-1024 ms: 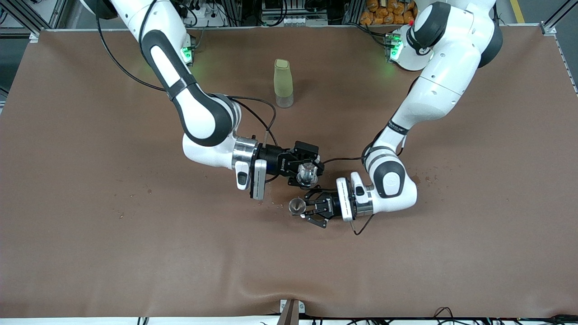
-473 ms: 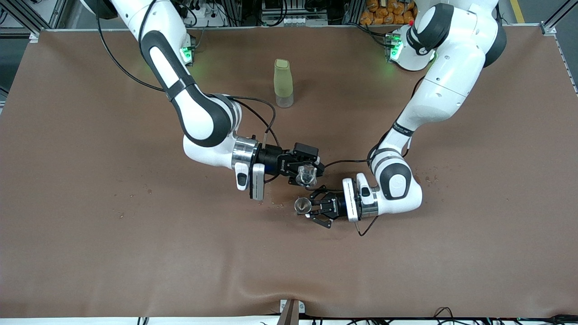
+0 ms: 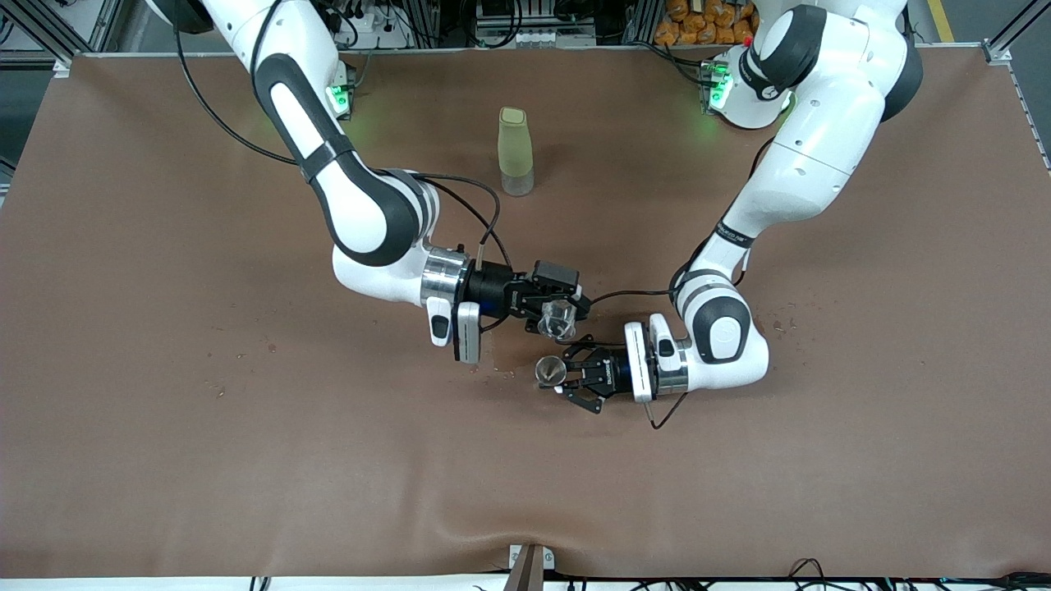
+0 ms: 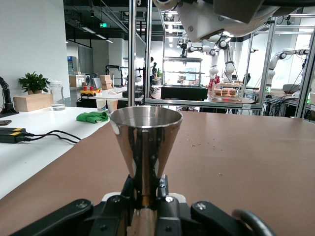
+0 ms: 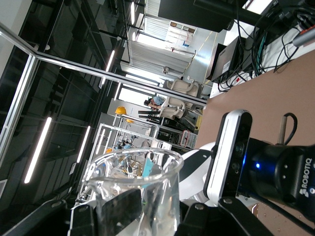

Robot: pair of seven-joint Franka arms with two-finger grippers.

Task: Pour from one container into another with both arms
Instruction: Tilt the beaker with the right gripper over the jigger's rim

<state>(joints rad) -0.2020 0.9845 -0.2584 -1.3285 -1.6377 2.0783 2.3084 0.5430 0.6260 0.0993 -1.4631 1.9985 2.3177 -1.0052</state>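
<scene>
Item, pouring stage: we hold the clear cup pinched in our right gripper, tilted just above the metal jigger clamped upright in our left gripper; next we likely tip further over its rim.

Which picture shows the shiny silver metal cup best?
The left wrist view: the shiny silver hourglass-shaped metal jigger stands upright and large there, pinched at its waist by the left gripper. The front view shows it tiny, from above. The right wrist view misses it.
</scene>
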